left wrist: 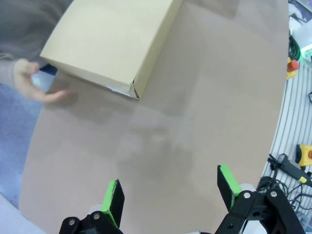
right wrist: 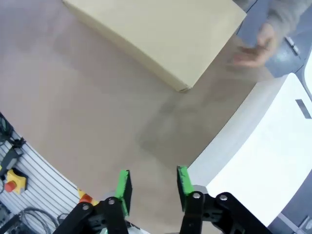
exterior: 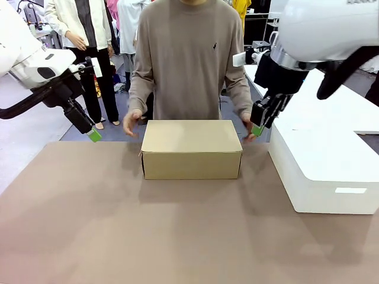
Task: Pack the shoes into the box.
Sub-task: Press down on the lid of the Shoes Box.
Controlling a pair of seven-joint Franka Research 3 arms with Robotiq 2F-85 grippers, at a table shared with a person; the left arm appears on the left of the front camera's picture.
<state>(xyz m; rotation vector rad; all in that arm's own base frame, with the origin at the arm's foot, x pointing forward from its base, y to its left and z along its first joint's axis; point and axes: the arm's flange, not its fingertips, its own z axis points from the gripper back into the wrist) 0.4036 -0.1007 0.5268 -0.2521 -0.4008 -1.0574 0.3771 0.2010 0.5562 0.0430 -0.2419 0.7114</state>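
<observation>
Hanging in the air to the left of the box (exterior: 191,148): the left gripper (exterior: 92,134), tilted down toward the table (exterior: 118,236), well apart from the cardboard. Standing spread wide in the left wrist view (left wrist: 170,192), green pads (left wrist: 113,201) far from each other, nothing between them but bare brown tabletop, touching nothing.

Sitting closed in the middle of the table's far half: the box, tan-brown cardboard, lid flap lying flat and shut, long side facing the robot. Showing plain, unprinted faces; at one lower corner in the left wrist view (left wrist: 117,41), showing a small sliver of white. Hiding its contents entirely, so no telling what is lying inside.

Flanking the box at its far corners: the person's hands, one (exterior: 131,122) just beside the left end, the other (exterior: 247,125) just beside the right end, fingers pointing down, looking blurred in the wrist views.

Hovering near the right far corner of the box: the right gripper (exterior: 259,126), raised above the table, close to the person's hand there. Standing partly parted in the right wrist view (right wrist: 153,187), a moderate gap between the green pads (right wrist: 124,185), gripping nothing, touching nothing.

Lying to the right of the box, near but apart: a large smooth white box (exterior: 331,160).
</observation>
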